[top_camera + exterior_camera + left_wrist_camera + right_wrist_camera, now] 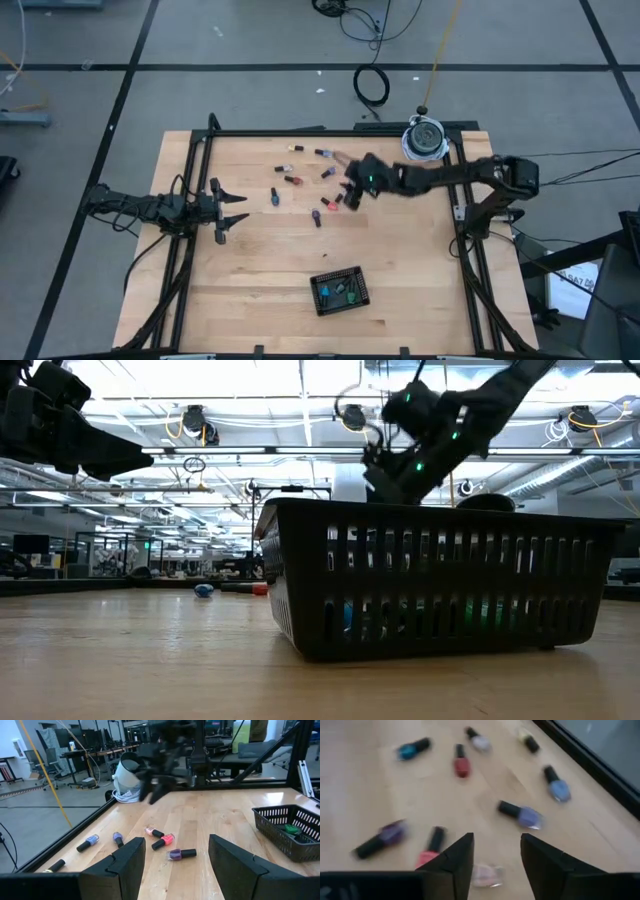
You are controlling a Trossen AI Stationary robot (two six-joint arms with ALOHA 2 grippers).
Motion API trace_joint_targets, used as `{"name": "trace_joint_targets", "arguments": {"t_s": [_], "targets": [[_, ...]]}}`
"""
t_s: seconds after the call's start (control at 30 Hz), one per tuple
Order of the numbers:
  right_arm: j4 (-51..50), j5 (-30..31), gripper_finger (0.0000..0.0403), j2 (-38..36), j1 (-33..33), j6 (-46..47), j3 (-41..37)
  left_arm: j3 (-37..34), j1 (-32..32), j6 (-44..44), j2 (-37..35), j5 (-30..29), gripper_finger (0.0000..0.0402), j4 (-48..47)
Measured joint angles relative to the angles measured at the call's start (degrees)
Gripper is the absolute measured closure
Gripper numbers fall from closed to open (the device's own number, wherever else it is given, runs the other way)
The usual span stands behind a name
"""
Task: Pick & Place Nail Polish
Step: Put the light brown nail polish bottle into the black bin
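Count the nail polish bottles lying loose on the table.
9: pale pink below the right fingers; pink-red and purple beside it; violet, red, teal farther out; lavender, blue, yellow nearest the far edge. More in the basket, partly hidden.

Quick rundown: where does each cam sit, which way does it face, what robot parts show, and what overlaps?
High: overhead, straight down; both arms, left gripper, right gripper, black basket.
Low: table height, behind the basket; right arm above it.
Left wrist: across the table past its own open fingers; right arm beyond.
Right wrist: down on nail polish bottles; own fingers.
Shared: basket and bottles appear in high and left wrist.
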Motion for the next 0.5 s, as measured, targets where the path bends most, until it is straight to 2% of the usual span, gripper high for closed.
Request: {"name": "trace_joint_targets", "arguments": {"t_s": [0.2, 0.5], "targets": [[2.4, -6.7, 0.0221, 5.4, -6.6, -1.2, 0.0, 0.0, 0.0, 0.0, 0.0, 0.0, 0.0188, 0.0], [7.8, -6.9, 0.0221, 13.4, -4.3, -5.2, 0.1, 0.0, 0.0, 0.0, 0.0, 0.0, 0.0188, 0.0]]}}
